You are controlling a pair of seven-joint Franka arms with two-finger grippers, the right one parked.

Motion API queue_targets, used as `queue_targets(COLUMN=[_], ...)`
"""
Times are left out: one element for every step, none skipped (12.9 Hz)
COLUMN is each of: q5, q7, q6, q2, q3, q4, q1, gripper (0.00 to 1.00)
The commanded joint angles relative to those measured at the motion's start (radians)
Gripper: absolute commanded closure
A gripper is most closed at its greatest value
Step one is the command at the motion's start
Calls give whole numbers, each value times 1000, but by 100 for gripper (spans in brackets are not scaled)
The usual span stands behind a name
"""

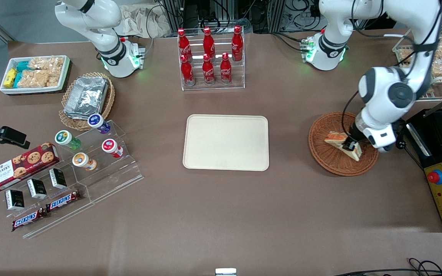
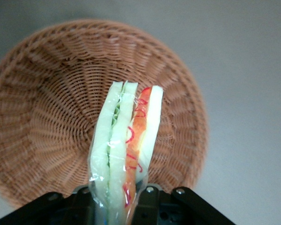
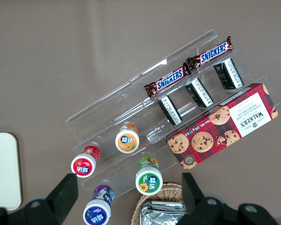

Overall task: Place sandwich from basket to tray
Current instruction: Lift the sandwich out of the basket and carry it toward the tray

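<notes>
Your left gripper (image 1: 350,146) sits low over the round reddish-brown basket (image 1: 330,161) at the working arm's end of the table, its fingers pinching the sandwich (image 1: 336,138). In the wrist view you see the sandwich (image 2: 126,140) standing on edge between the dark fingers (image 2: 152,206), wrapped in clear film, white bread layers running from the gripper out toward the basket's middle, with an orange-red filling stripe and a thin green one. The woven basket (image 2: 42,117) fills the view beneath it; you cannot tell whether the wedge touches the weave or hangs just above it. From the front camera the sandwich lies within the basket's rim, roughly at the basket's centre, partly covered by the gripper. The cream-beige tray (image 1: 226,142) rests flat at the table's middle, well apart from the basket, at roughly 9 o'clock from it in the front view, with nothing on it. At 12 o'clock from the tray stands a clear rack of 6 red bottles (image 1: 209,53).
</notes>
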Motion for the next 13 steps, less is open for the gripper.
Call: queue_targets(q5=[-23, -58, -72, -72, -71, -71, -71, -71, -72, -69, -59, -52, -51], q7=[104, 159, 219, 265, 299, 313, 310, 310, 295, 267, 240, 232, 223], q6=[-417, -516, -587, -640, -687, -714, -725, -730, -730, -724, -701, -640, -551], q2=[17, 15, 8, 6, 9, 14, 15, 15, 17, 18, 33, 52, 57], q3=[-35, -48, -66, -94, -133, -185, -238, -287, -324, -360, -408, -452, -486], q4=[346, 437, 505, 572, 641, 700, 738, 754, 766, 763, 756, 731, 673], q1=[-4, -5, -5, -5, -5, -5, -2, 1, -4, -5, -5, -5, -5], gripper=[100, 100, 100, 100, 100, 100, 100, 100, 100, 100, 100, 100, 100])
